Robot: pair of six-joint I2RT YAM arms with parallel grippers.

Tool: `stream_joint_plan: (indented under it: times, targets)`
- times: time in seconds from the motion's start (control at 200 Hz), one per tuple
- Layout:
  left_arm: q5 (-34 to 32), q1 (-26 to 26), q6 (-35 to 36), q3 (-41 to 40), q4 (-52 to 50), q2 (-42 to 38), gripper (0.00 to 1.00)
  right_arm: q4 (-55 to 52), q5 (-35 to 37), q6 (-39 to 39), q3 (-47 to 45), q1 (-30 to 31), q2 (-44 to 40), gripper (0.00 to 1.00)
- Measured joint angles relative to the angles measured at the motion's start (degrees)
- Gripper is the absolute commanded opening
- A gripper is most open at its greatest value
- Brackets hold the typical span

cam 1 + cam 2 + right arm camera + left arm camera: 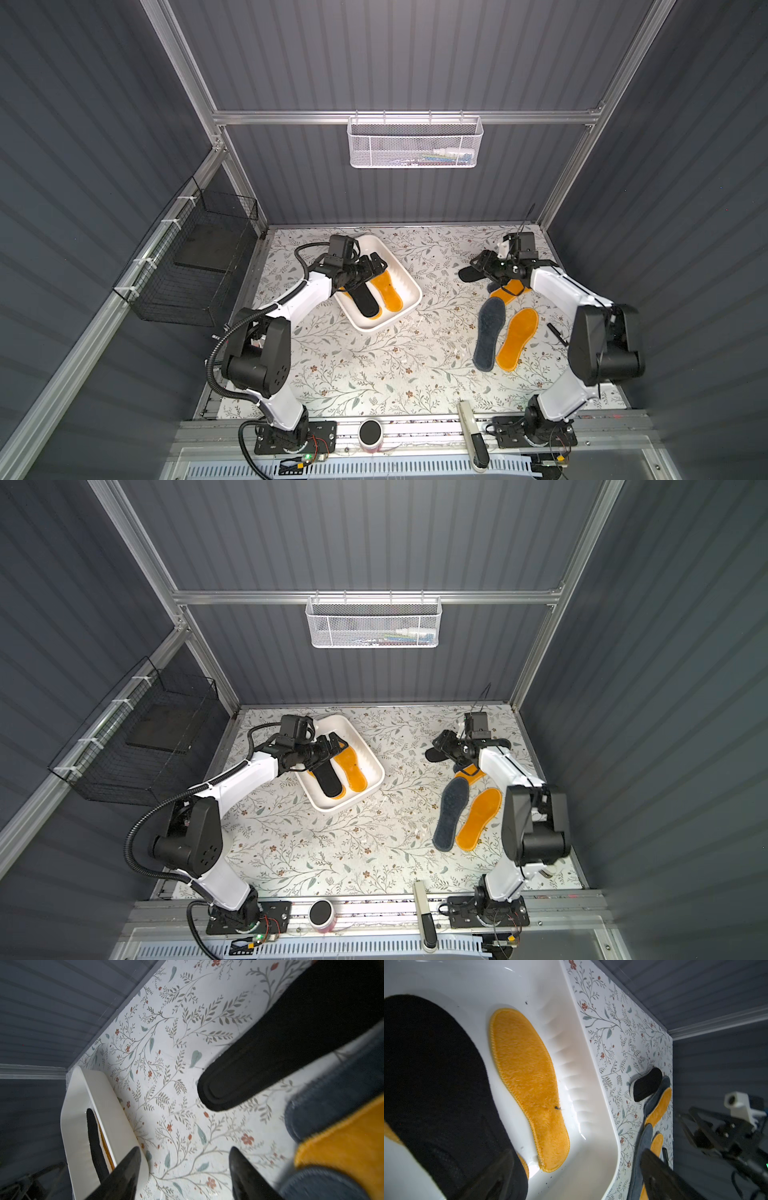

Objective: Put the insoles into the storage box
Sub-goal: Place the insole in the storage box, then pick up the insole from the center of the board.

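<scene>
We see the shallow white plastic storage box point(409, 277) with rounded corners on the floral-print table point(353, 374), toward the far left. Its long axis runs diagonally from far left to near right. Three insoles lie in it, all lengthwise along that axis. A fuzzy orange-yellow insole point(388, 291) lies flat by the right wall, its broad end toward the box's far end. A plain black insole point(365, 301) lies beside it, and a second orange-yellow insole point(391, 1131) shows only its edges from beneath the black one. The left gripper point(376, 264) hangs over the box's far end, jaws spread wide, holding nothing.

Five insoles lie on the table at the right, well apart from the box. A second black insole point(467, 275) lies crosswise, its rounded end pointing toward the box and its other end hidden behind the right gripper point(481, 264). That gripper's jaws stand apart over bare table. A fuzzy grey-blue insole point(490, 332) and a third orange-yellow insole point(517, 338) lie just beside each other, long axes running near to far. A fourth orange-yellow insole point(509, 291) overlaps a second grey-blue insole point(342, 1088), partly under the right arm.

The white mesh basket point(415, 145) on the back rail holds small items we cannot make out. The black wire basket point(195, 266) on the left wall holds a flat dark slab.
</scene>
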Motion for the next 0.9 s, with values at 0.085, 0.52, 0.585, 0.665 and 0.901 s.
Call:
stream_joint_plan:
  times: [0.085, 0.52, 0.585, 0.665, 0.901]
  targets:
    - [2.4, 0.0, 0.1, -0.2, 1.5, 0.0, 0.99, -1.3, -1.0, 0.8, 6.5, 0.0, 7.1, 0.67]
    - [6.8, 0.0, 0.1, -0.3, 3.7, 0.4, 1.0, -4.4, -5.3, 1.6, 12.3, 0.9, 18.1, 0.67]
    - [6.9, 0.0, 0.1, -0.3, 3.7, 0.9, 0.99, -4.4, -5.8, 1.5, 12.2, 1.4, 18.6, 0.67]
    - [7.1, 0.0, 0.1, -0.8, 4.1, 1.4, 1.0, -4.3, -6.3, 1.2, 11.4, 2.3, 19.2, 0.67]
    - [7.0, 0.0, 0.1, -1.2, 4.1, 2.0, 1.0, -3.8, -10.1, -2.6, 8.0, 3.9, 18.5, 0.67]
